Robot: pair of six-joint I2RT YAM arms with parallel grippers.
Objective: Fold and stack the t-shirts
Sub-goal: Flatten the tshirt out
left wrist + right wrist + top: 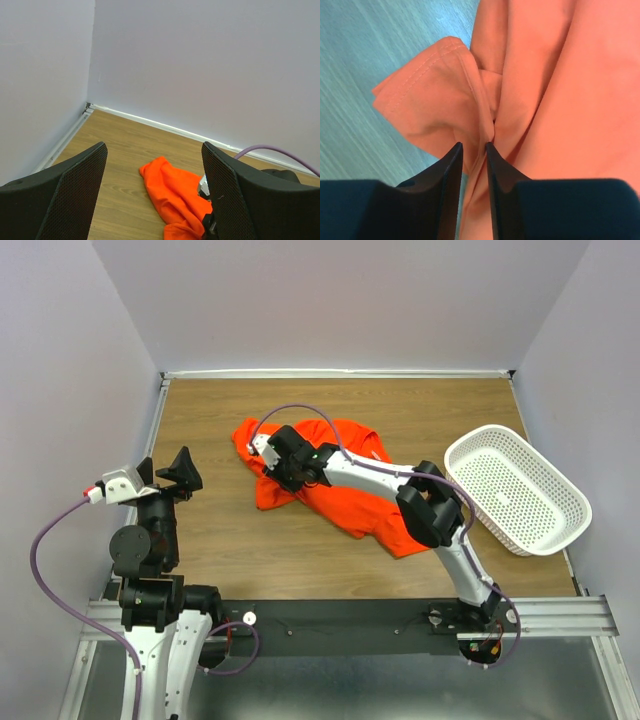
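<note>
Wood-look table [220, 540] w/ pale lilac walls [350, 300] on 3 sides. The orange t-shirt [345, 512] lies crumpled near the table's centre, towards the back. A white basket [515, 490] sits at the right edge, apart from it. The right claw [474, 146] is down on the t-shirt's left part, fingers nearly together, pinching a raised fold of cloth. The left claw [154, 146] hangs above the table's left side, jaws wide apart, nothing betw. them.

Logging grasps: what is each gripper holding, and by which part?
Right gripper pinches the orange t-shirt by a bunched fold beside a hemmed edge; left gripper is open, holding nothing.
</note>
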